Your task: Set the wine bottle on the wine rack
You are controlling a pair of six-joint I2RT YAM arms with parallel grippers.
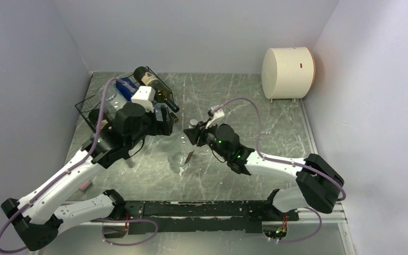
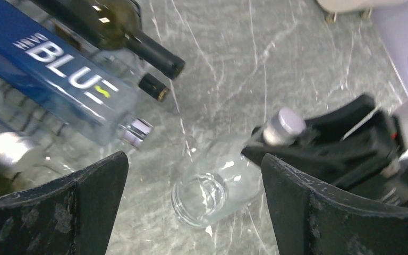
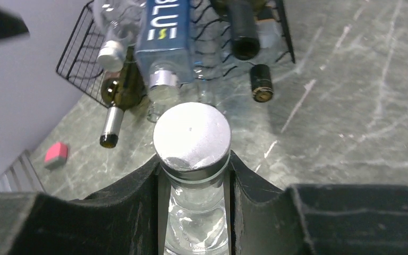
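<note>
From above, the black wire-mesh rack [image 1: 87,112] stood at the far left of the grey marbled surface [image 1: 281,122]. A dark green glass wine bottle [image 1: 156,87] lay across the top of it. The left claw [image 1: 166,120] hung just in front of the rack, jaws spread wide and holding nothing. The right claw [image 1: 192,133] was clamped on the neck of a clear glass bottle [image 1: 179,159]. That bottle slanted down toward the surface between the two arms, off the rack; I could not tell whether its base touched down. A cream cylinder-shaped box [image 1: 288,73] sat well apart at the far right.

Through the left wrist camera, the left claw's two black fingers [image 2: 74,212] framed the clear glass bottle. Its base faced the lens, and its silver cap [image 2: 282,126] poked out of the right claw. A blue square-sided bottle [image 2: 58,79] and the green one lay on the rack nearby.

Through the right wrist camera, the silver cap rose between the right claw's fingers [image 3: 133,202], which were closed tight on the neck just below it. Beyond stood the rack with the blue bottle on it. A small pink block [image 3: 56,154] lay on the surface off to the left.
</note>
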